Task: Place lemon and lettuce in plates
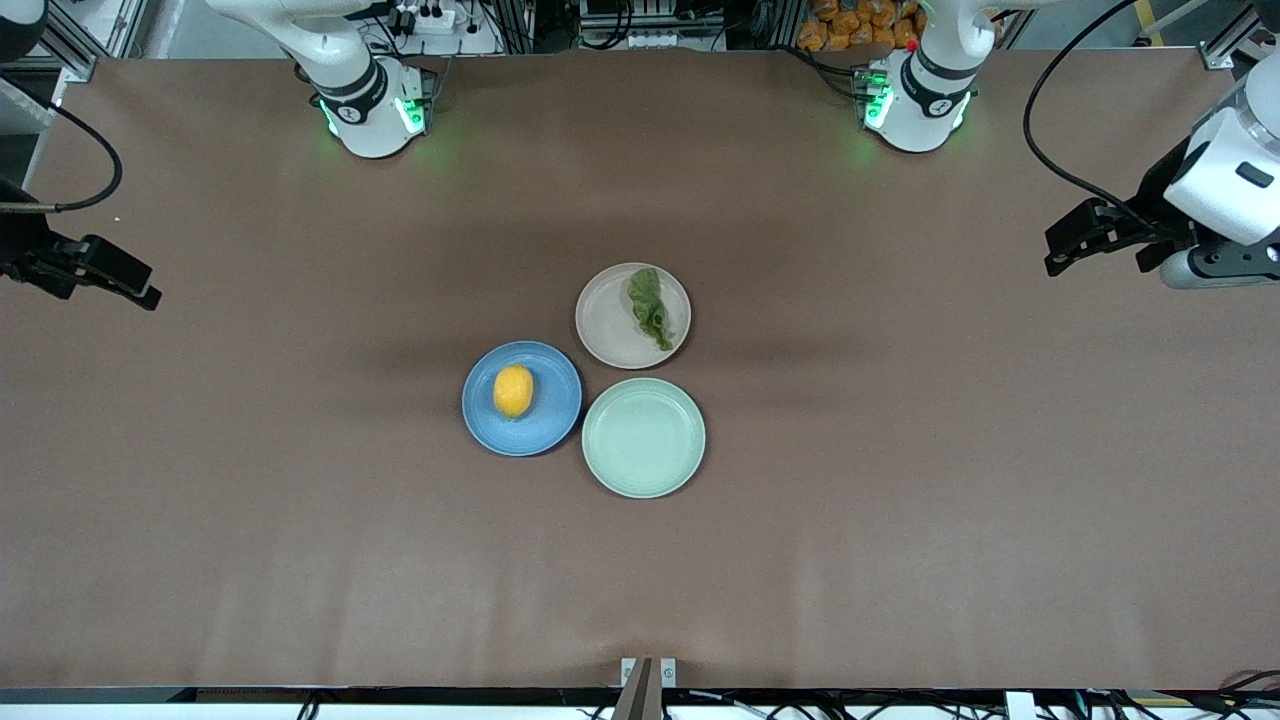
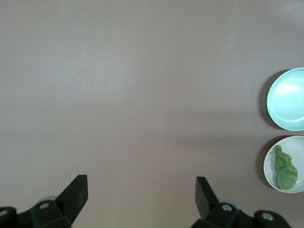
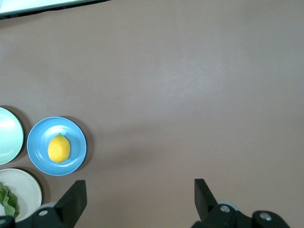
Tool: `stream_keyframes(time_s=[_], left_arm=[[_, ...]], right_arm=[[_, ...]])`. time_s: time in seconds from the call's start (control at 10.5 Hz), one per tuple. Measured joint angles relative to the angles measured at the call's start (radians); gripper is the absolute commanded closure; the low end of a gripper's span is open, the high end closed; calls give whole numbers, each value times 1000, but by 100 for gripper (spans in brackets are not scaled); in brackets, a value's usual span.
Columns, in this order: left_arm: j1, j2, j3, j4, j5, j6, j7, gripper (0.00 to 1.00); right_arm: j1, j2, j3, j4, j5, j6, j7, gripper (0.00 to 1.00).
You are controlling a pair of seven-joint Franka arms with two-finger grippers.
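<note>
Lemon (image 1: 513,390), small oval yellow, lies on round blue plate (image 1: 553,428); wrinkly green lettuce leaf (image 1: 650,307) on beige plate (image 1: 602,325).
Left claw (image 1: 1062,248) and right claw (image 1: 138,285) wait spread, empty, over the surface's ends.

Yellow lemon (image 1: 513,390), blue plate (image 1: 553,420)

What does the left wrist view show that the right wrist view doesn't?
Only the left wrist view shows the open left gripper over bare table. Only the right wrist view shows the blue plate with the lemon on it, and the open right gripper. Both show the mint-green plate with nothing on it and the beige-pink plate holding the lettuce, cut off at the frame edge in the right wrist view.
</note>
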Motion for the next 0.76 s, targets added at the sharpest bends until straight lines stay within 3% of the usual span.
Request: stream_keyframes(time_s=[0.48, 0.76], left_arm=[[0, 0, 0, 1, 0, -4, 78, 0], [-1, 0, 0, 1, 0, -7, 81, 0]], right_arm=[[0, -8, -2, 3, 0, -1, 0, 0], [0, -5, -2, 1, 0, -73, 0, 0]])
